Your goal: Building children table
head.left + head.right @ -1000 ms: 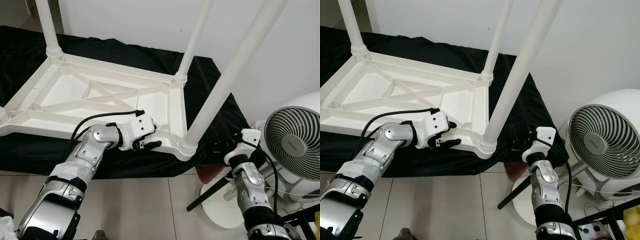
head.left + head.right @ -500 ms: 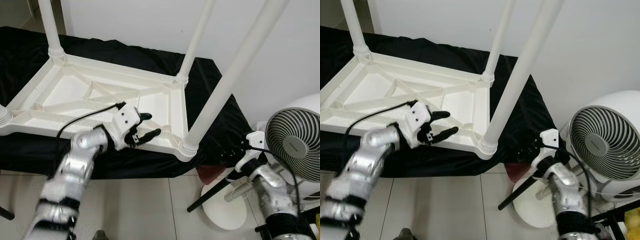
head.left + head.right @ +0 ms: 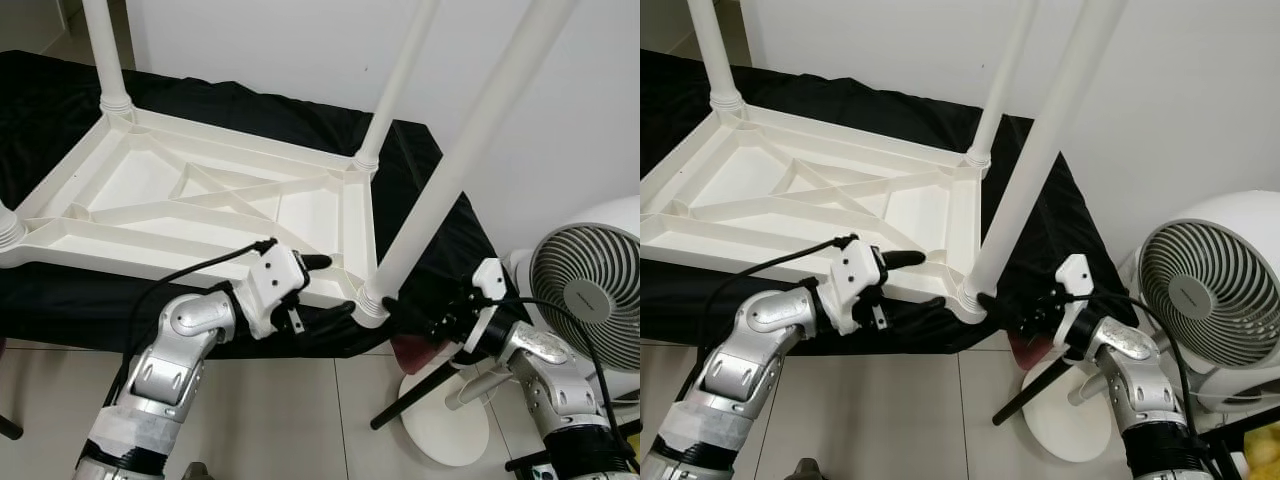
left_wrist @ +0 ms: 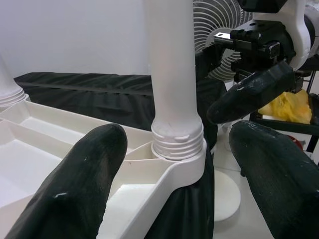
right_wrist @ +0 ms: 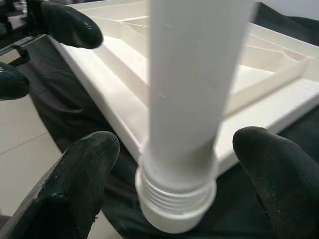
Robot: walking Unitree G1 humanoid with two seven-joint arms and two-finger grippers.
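Table (image 3: 200,200), white plastic, is lying upside down on a black cloth (image 3: 420,215) spread over a low surface by a white wall, its ribbed underside facing up and its legs standing upward from the corners. Nearest the robot, one leg (image 3: 470,150) is sitting in a threaded socket (image 3: 368,297) at the near right corner of the frame, with the screw rings showing just above the socket.

Left gripper (image 3: 322,285) is reaching in from the left of that corner with its fingers (image 4: 75,179) spread wide apart; one finger is lying over the top of the frame rim and the other is hanging below the rim against the cloth, and the corner and leg base are showing between them in the left wrist view. It is gripping nothing.

Right gripper (image 3: 1012,305) is coming in from the right, its fingers (image 5: 79,174) also held wide apart on either side of the leg's base in the right wrist view, close to the socket; whether a tip is touching the leg I cannot tell.

To the right, a white fan (image 3: 590,285) is standing on the tiled floor (image 3: 300,420).
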